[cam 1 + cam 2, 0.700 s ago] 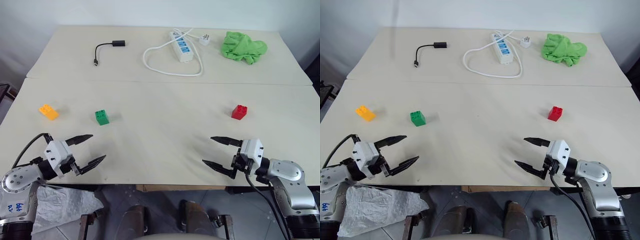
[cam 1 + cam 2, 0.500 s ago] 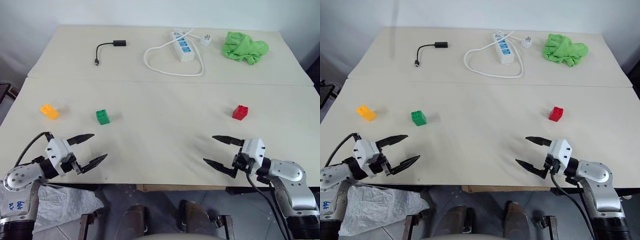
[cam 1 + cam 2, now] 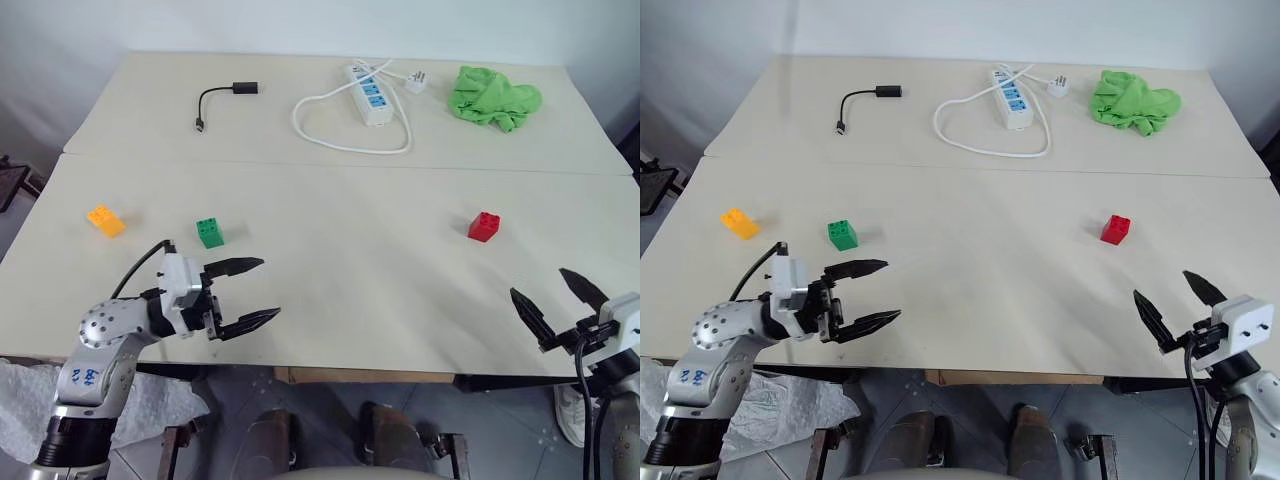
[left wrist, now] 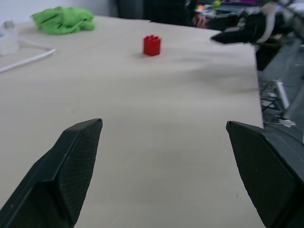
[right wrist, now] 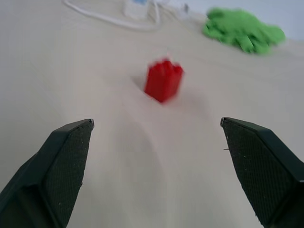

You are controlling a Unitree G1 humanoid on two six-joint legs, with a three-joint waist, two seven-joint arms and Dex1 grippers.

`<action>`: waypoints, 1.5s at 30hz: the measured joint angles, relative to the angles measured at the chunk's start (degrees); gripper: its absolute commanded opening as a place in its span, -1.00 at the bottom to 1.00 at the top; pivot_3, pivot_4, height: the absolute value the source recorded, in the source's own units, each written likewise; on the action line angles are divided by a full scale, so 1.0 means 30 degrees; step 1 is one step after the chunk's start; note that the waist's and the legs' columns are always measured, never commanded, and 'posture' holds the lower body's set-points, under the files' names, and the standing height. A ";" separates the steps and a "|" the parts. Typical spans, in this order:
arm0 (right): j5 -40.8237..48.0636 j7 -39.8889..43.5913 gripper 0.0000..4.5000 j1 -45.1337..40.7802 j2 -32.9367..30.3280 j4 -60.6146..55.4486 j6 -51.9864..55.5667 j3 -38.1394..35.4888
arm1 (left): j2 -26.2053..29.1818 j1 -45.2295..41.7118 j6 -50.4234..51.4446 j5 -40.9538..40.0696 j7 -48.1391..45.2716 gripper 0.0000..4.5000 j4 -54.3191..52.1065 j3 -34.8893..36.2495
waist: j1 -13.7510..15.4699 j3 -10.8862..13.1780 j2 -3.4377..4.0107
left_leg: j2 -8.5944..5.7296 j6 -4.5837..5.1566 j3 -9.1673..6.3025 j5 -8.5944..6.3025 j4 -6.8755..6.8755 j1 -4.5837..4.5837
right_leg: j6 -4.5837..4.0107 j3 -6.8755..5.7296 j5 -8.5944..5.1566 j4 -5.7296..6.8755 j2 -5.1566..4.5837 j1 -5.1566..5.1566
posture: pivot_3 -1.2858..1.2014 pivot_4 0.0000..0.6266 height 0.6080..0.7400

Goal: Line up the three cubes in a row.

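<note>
**A:** Since the earlier head-camera picture, both arms have shifted: the left gripper (image 3: 243, 293) has swung in over the surface (image 3: 340, 260) toward the middle, and the right gripper (image 3: 553, 300) has drawn out to the near right edge. The whole picture has shifted a little too, so the cubes themselves look unmoved.

**B:** And where do the cubes lie, from the head views?

**A:** The orange-yellow cube (image 3: 105, 220) sits far left, the green cube (image 3: 210, 233) near it, just beyond the left gripper, and the red cube (image 3: 484, 226) well apart on the right. Farther back lie a black cable (image 3: 222, 101), a white power strip (image 3: 369, 88) and a green cloth (image 3: 495, 97). Both sets of jaws stand spread wide and hold nothing.

**B:** The left wrist view?

**A:** It looks across the bare surface between its spread jaws to the red cube (image 4: 152, 45) in the distance, with the right gripper (image 4: 237, 35) over the right edge.

**B:** The right wrist view?

**A:** The red cube (image 5: 164, 80) lies ahead, roughly centred between the open fingers (image 5: 57, 166), not yet between them.

**B:** So which step?

**A:** I judge it the approach to the first pick; no cube is held yet. Next, the right gripper likely needs to advance until its jaws straddle the red cube, close, then carry it toward the green one.
</note>
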 measured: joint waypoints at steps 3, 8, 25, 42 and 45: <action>-0.0260 -0.1117 1.00 -0.0572 0.0006 -0.0585 0.0744 0.0306 | -0.0133 -0.0546 -0.0123 0.0229 -0.0208 0.97 0.0831 -0.0185 | -0.0215 -0.0009 0.0019 | 0.0011 -0.0006 0.0004 0.0008 0.0000 -0.0001 | 0.0000 0.0013 0.0000 0.0012 0.0004 -0.0010 | 0.03 -0.52 1.00; -0.0856 -0.5317 1.00 -0.4154 -0.0330 -0.3666 0.6291 0.2238 | -0.0523 -0.1232 -0.0285 0.0520 -0.0135 0.97 0.1437 -0.0303 | -0.0369 -0.0010 0.0021 | 0.0086 -0.0018 0.0004 0.0036 0.0014 -0.0003 | -0.0004 0.0042 -0.0001 0.0084 -0.0006 -0.0042 | 0.03 -0.52 1.00; -0.2222 -1.2354 1.00 -1.1514 0.0530 -0.1760 1.6881 0.4357 | -0.1026 -0.1256 -0.0994 0.1451 -0.0014 0.97 0.2096 -0.0477 | -0.0332 -0.0011 0.0021 | -0.0023 0.0001 -0.0035 0.0039 0.0014 -0.0069 | -0.0006 0.0002 0.0000 0.0071 -0.0020 -0.0057 | 0.03 -0.52 1.00; -0.2866 -1.1860 -0.36 -1.1595 0.1485 -0.1251 1.6319 0.4665 | -0.1033 -0.0820 -0.1350 0.1472 0.0357 1.00 0.1967 -0.0470 | -0.0372 -0.0011 0.0022 | -0.0017 0.0001 -0.0036 0.0039 0.0011 -0.0067 | -0.0006 0.0003 0.0000 0.0069 -0.0017 -0.0060 | 0.03 -0.52 1.00; -0.2692 -0.9244 -0.36 -1.1592 0.0511 -0.1139 1.5351 0.5459 | -0.1032 -0.0540 -0.1378 0.1473 0.0464 1.00 0.1916 -0.0457 | -0.0374 -0.0010 0.0022 | -0.0018 0.0002 -0.0034 0.0039 0.0009 -0.0068 | -0.0006 0.0005 0.0000 0.0064 -0.0015 -0.0061 | 0.03 -0.52 1.00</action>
